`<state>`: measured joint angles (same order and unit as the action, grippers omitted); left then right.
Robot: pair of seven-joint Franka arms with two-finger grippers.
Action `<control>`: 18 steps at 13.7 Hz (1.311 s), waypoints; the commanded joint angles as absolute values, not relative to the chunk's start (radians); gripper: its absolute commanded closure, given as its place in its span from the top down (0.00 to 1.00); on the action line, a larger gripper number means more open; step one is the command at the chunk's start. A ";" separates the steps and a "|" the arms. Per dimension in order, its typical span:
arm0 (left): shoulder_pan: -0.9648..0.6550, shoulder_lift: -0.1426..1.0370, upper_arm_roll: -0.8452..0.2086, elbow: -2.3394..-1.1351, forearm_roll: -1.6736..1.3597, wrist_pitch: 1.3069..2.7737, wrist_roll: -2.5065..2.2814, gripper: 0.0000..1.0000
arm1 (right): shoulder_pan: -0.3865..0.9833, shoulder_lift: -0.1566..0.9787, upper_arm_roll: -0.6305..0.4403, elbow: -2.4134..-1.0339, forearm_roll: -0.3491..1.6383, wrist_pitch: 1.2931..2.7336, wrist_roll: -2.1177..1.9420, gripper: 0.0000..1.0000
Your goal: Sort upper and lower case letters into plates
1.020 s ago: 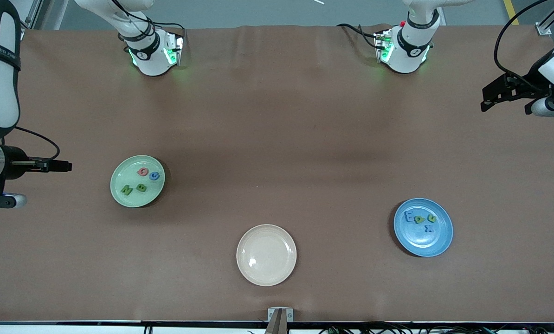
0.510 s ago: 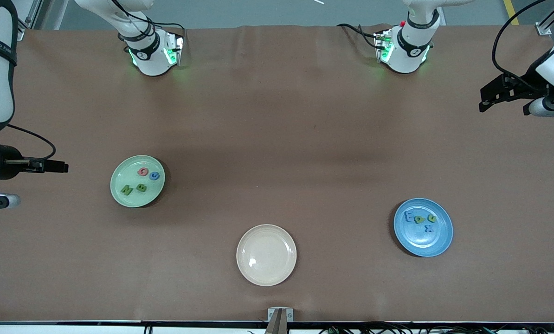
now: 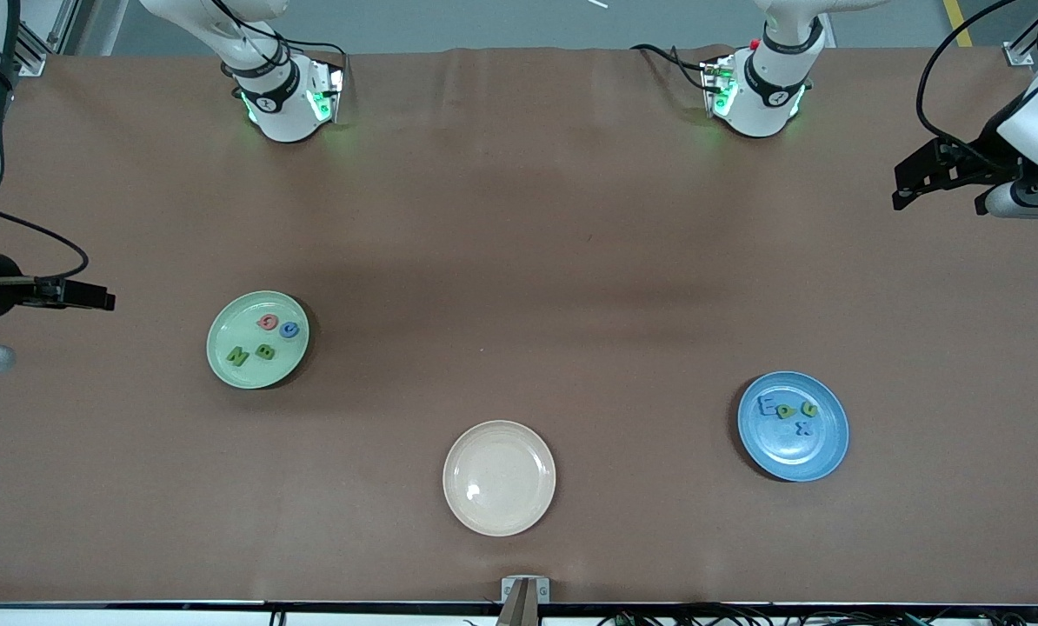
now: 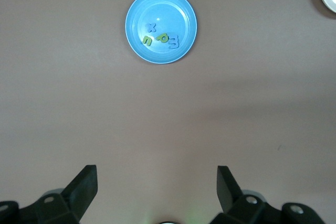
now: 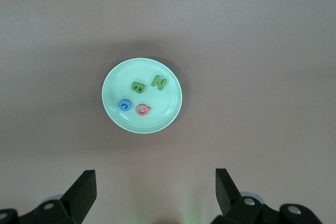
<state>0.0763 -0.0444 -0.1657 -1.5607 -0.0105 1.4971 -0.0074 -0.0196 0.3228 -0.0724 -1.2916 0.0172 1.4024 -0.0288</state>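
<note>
Letters lie sorted on two plates as we look across the brown table. Four sit on the mint green plate: a red letter, a blue letter, a green B and a green N. Four more rest on the blue plate: a blue m, a green p, a green u and a blue x. Between the two, nearer the front camera, we see a cream plate holding nothing. The right gripper hangs over bare table at the right arm's end, its fingers spread wide and empty, the mint plate well clear of their tips. The left gripper hangs likewise at the left arm's end, fingers parted, gripping nothing, the blue plate well apart from them.
</note>
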 commanded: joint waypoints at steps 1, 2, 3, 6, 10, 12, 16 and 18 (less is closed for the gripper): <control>0.081 -0.071 -0.172 -1.588 0.003 1.511 -0.021 1.00 | -0.015 0.201 -0.066 -1.448 0.021 1.457 -0.038 1.00; 0.081 -0.071 -0.172 -1.588 0.003 1.511 -0.021 1.00 | -0.009 0.178 -0.067 -1.477 0.021 1.469 -0.038 1.00; 0.081 -0.071 -0.172 -1.588 0.003 1.511 -0.021 1.00 | 0.000 0.149 -0.069 -1.509 0.020 1.488 -0.038 1.00; 0.081 -0.071 -0.172 -1.586 0.003 1.511 -0.021 1.00 | -0.005 0.092 -0.069 -1.562 0.020 1.506 -0.038 1.00; 0.081 -0.071 -0.170 -1.586 0.005 1.511 -0.020 1.00 | -0.008 0.009 -0.069 -1.617 0.018 1.503 -0.040 1.00; 0.080 -0.069 -0.172 -1.586 0.005 1.511 -0.021 1.00 | -0.008 -0.030 -0.069 -1.640 0.018 1.502 -0.041 1.00; 0.078 -0.064 -0.170 -1.585 0.006 1.514 -0.021 1.00 | -0.009 -0.083 -0.069 -1.675 0.015 1.502 -0.041 1.00; 0.080 -0.064 -0.172 -1.585 0.006 1.517 -0.020 1.00 | -0.009 -0.101 -0.069 -1.675 0.011 1.497 -0.043 1.00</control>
